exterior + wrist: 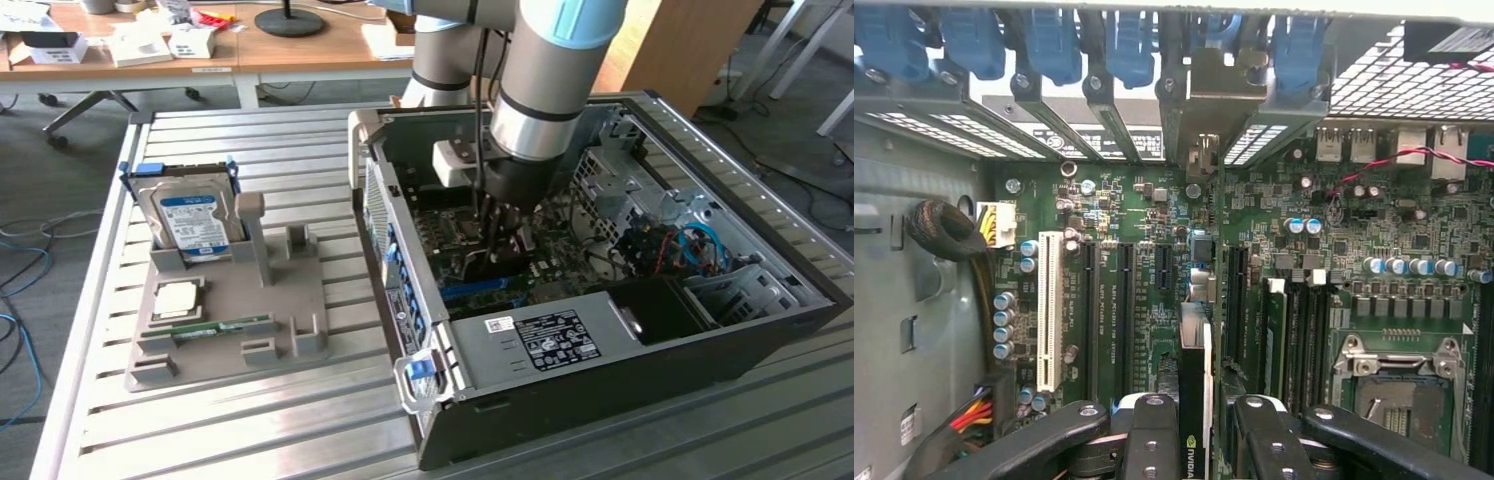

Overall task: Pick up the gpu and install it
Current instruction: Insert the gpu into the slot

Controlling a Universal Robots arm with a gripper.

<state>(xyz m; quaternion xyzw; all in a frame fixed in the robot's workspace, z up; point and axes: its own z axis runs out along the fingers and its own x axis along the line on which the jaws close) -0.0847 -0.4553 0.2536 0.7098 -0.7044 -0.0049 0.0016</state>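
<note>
**Universal Robots arm and gripper: outward features**

The arm is a matt grey tube with a pale blue joint cap. It ends in a polished silver collar above a black wrist section. A white box-shaped housing sits beside the wrist, and a thin black cable runs along the tube. The gripper is black. Its fingers are glossy black links with round silver screw heads.

Robotics laboratory or workshop: industrial robot arm over a slatted aluminium bench, open computer case and grey parts fixture on it; cluttered wooden desks and loose floor cables beyond
</note>
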